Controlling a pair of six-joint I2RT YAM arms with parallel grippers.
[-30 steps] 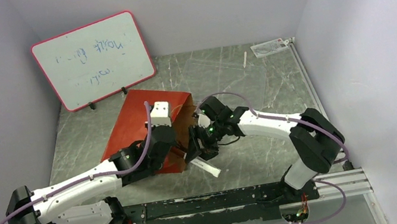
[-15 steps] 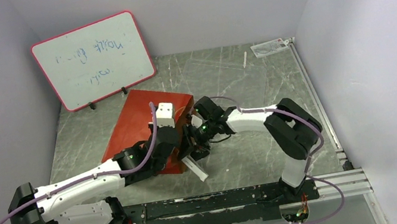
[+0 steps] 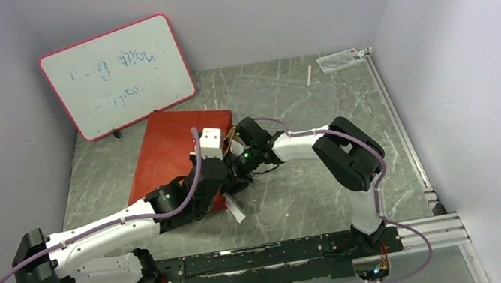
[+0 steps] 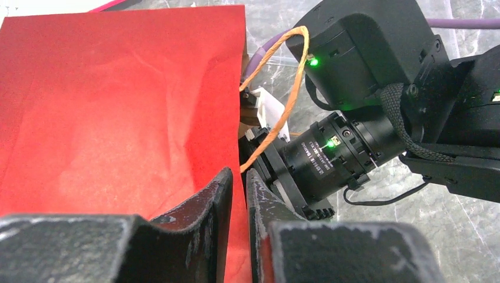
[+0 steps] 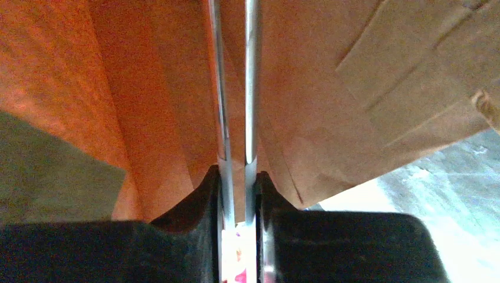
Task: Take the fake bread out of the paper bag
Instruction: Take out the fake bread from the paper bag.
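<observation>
We see the paper bag (image 3: 171,150) lying flat on the worktop (image 3: 302,201), left of centre, its closed end toward the whiteboard (image 3: 117,75) at the far left corner and its mouth facing the right edge; the fake bread we cannot make out in any view. From above the bag is only a smooth red slab; the left wrist view adds soft creases in the red paper (image 4: 118,106) and a thin orange-brown cord handle (image 4: 277,88) looping over the right arm's black camera barrel. The left gripper (image 4: 237,177) is clenched on the bag's mouth edge, rough dark fingers pinching the sheet. Only the right wrist view looks inside, at folded brown kraft walls (image 5: 354,88); there the right gripper (image 5: 236,177) grasps slim metal tweezers (image 5: 250,88), whose two blades run nearly parallel into the bag.
</observation>
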